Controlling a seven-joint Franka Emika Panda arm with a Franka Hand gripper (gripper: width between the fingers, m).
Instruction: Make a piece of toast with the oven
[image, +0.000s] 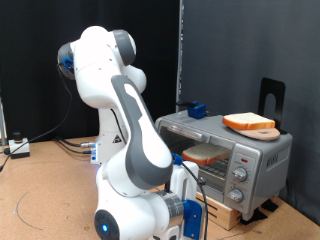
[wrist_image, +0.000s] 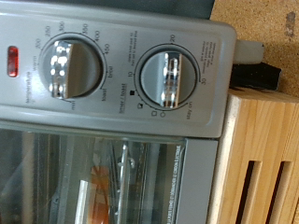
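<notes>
Your hand (image: 190, 222) sits low before the oven (image: 228, 150) knobs (wrist_image: 168, 79) — grip state I cannot tell — while the toast (image: 207, 153) inside looks light, crumbly, best taken by its edges.

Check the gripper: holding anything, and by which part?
Cannot be told: the gripper's fingers show in neither view. The wrist camera faces the oven's knobs.

The glossy white, rounded-link robot arm (image: 120, 110) is seen in the exterior view, with grey bands at its joints. Blue accents are shown at an upper joint (image: 66, 62) and on a round cap (image: 104, 222) near the wrist.
</notes>
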